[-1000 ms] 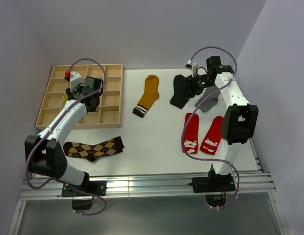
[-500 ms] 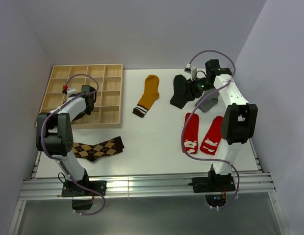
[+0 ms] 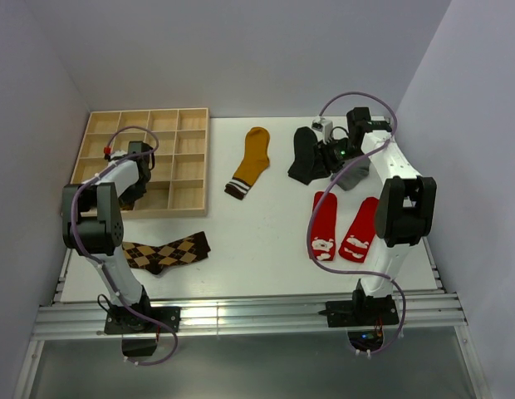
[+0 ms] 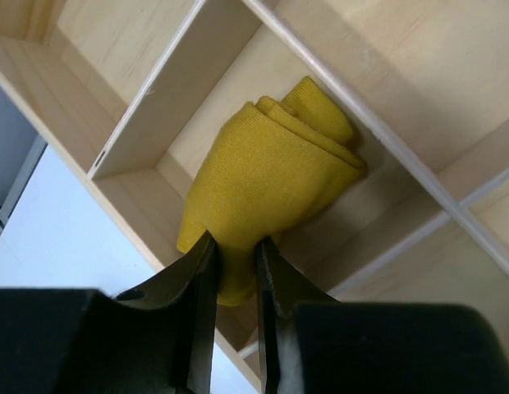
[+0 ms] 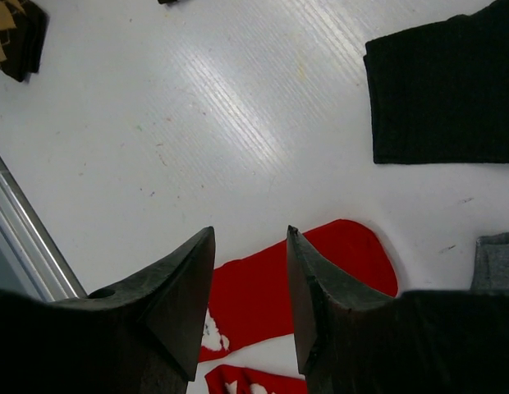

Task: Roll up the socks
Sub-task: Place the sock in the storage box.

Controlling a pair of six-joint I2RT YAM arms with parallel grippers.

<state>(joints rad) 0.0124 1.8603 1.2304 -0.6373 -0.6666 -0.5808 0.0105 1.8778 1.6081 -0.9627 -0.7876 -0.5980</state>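
A rolled mustard yellow sock (image 4: pixel 271 164) rests in a compartment of the wooden tray (image 4: pixel 181 82). My left gripper (image 4: pixel 236 246) is shut on the roll's lower end. From above, the left gripper (image 3: pixel 139 184) hangs over the tray's left side and hides the roll. A flat mustard sock (image 3: pixel 251 162), a black sock (image 3: pixel 306 156), a grey sock (image 3: pixel 354 174), two red socks (image 3: pixel 324 226) and a brown argyle sock (image 3: pixel 162 252) lie on the table. My right gripper (image 5: pixel 250 238) is open and empty, raised above a red sock (image 5: pixel 263 287), beside the black sock (image 5: pixel 443 98).
The wooden grid tray (image 3: pixel 191 199) fills the back left of the table. Purple walls close in at the left, back and right. A metal rail (image 3: pixel 241 312) runs along the near edge, by the arm bases.
My left arm has come down over the tray, lowering the gripper into it. The right gripper has drifted slightly lower above a red sock.
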